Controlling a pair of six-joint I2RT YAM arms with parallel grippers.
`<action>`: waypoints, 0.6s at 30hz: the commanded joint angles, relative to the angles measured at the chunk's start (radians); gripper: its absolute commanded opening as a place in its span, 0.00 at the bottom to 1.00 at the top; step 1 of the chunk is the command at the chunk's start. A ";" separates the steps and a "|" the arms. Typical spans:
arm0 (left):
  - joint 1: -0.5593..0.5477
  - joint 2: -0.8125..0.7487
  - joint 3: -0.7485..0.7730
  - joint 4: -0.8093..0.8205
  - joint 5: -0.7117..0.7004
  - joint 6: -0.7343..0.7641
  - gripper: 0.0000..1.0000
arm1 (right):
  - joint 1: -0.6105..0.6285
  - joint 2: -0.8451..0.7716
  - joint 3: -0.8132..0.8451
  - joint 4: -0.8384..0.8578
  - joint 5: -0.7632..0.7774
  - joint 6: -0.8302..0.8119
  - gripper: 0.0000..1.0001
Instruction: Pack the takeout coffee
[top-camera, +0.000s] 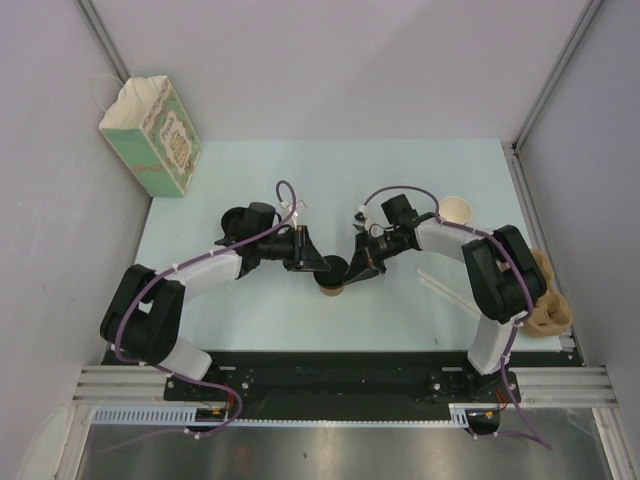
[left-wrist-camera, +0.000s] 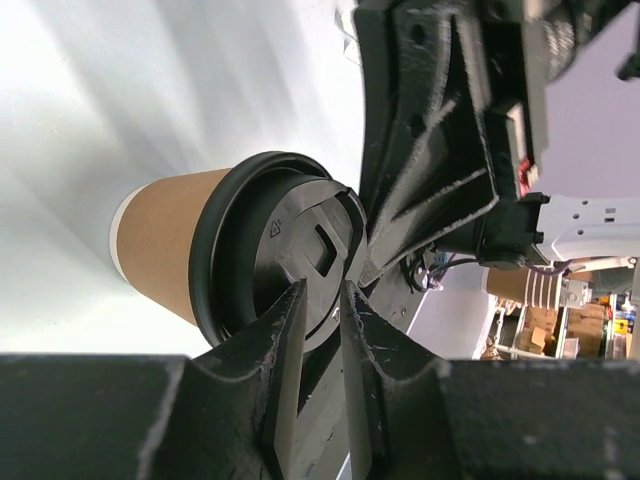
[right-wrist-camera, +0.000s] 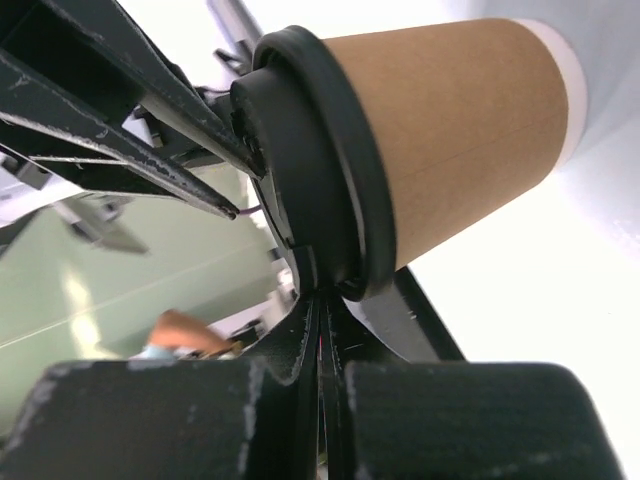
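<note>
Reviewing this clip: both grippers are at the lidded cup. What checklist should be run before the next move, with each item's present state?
1. lid seated on the takeout coffee: ok, where visible.
2. right gripper closed at the lid's edge: ok. Whether it actually pinches the edge: cannot tell.
3. left gripper firm on the cup: not ok, jaws narrowly apart at the lid.
4. Cup lifted off the table: cannot tell.
5. paper bag upright at the far left corner, mouth open: ok.
</note>
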 joint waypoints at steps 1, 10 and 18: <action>-0.016 0.048 -0.010 -0.096 -0.098 0.065 0.27 | 0.013 -0.046 -0.032 -0.005 0.211 -0.054 0.00; -0.019 0.034 0.004 -0.104 -0.092 0.071 0.26 | -0.028 -0.194 -0.032 0.047 0.098 0.001 0.00; -0.019 0.034 0.004 -0.101 -0.092 0.069 0.26 | -0.073 -0.155 -0.032 0.090 0.114 0.054 0.00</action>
